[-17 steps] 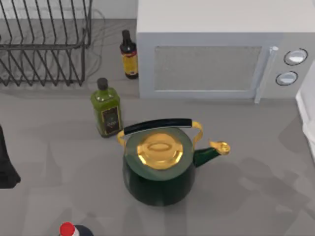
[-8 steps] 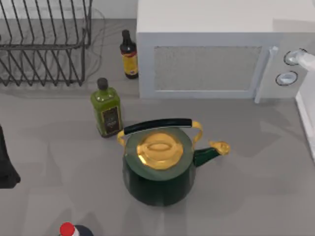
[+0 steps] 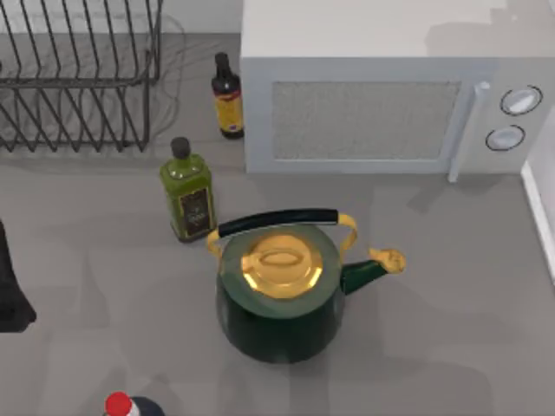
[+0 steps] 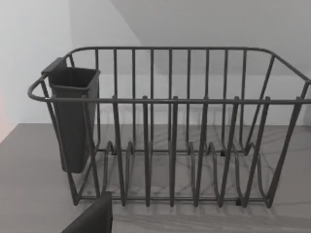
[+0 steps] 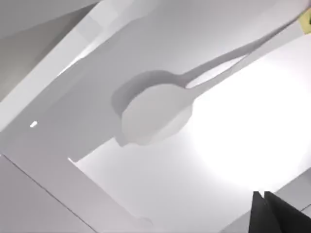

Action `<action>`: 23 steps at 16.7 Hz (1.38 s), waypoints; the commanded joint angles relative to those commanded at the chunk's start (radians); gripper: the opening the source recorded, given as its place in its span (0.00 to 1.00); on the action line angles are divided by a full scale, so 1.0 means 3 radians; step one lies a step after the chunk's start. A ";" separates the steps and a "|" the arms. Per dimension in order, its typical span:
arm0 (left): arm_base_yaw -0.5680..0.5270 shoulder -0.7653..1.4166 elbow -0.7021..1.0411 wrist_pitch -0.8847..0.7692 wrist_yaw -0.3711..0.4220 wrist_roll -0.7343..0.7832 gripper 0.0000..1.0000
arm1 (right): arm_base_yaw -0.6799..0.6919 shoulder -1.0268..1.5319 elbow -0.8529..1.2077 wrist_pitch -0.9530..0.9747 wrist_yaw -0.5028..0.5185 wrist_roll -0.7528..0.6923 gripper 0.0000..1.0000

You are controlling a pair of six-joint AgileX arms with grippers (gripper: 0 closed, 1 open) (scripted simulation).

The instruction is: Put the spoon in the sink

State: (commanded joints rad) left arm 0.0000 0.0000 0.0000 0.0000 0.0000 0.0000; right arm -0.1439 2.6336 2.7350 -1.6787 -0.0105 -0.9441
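Spoon lying on white, left arm parked by the rack.

Top view: a green kettle (image 3: pixel 277 299) with a gold lid stands mid-table, an olive oil bottle (image 3: pixel 186 195) and a dark bottle (image 3: pixel 227 95) beyond it, a microwave (image 3: pixel 390 95) behind, and a wire dish rack (image 3: pixel 78 78) at the far left. The left arm (image 3: pixel 10 286) sits at the table's left edge. Left wrist view: the left gripper (image 4: pixel 92 218) is a dark tip just short of the rack, which carries a grey utensil cup (image 4: pixel 73 116); its grip cannot be told. Right wrist view: the spoon (image 5: pixel 155 114) lies ahead of the right gripper (image 5: pixel 272 213), apart from the dark tip, bowl on a bright white surface (image 5: pixel 228 145) and casting a shadow on it. Whether that gripper grasps anything cannot be told.
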 joint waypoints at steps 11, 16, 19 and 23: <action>0.0000 0.0000 0.0000 0.0000 0.0000 0.0000 1.00 | -0.0028 0.0342 0.0526 -0.0097 -0.0003 0.0010 0.00; 0.0000 0.0000 0.0000 0.0000 0.0000 0.0000 1.00 | -0.0033 0.0157 -0.0039 0.0306 -0.0004 0.0019 0.00; 0.0000 0.0000 0.0000 0.0000 0.0000 0.0000 1.00 | -0.0034 0.0009 -0.0643 0.0657 -0.0006 0.0017 0.00; 0.0000 0.0000 0.0000 0.0000 0.0000 0.0000 1.00 | -0.0036 -0.0110 -0.1015 0.0956 -0.0009 0.0011 0.00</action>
State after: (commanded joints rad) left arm 0.0000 0.0000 0.0000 0.0000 0.0000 0.0000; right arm -0.1547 2.6006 2.4306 -1.3918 -0.0132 -0.9407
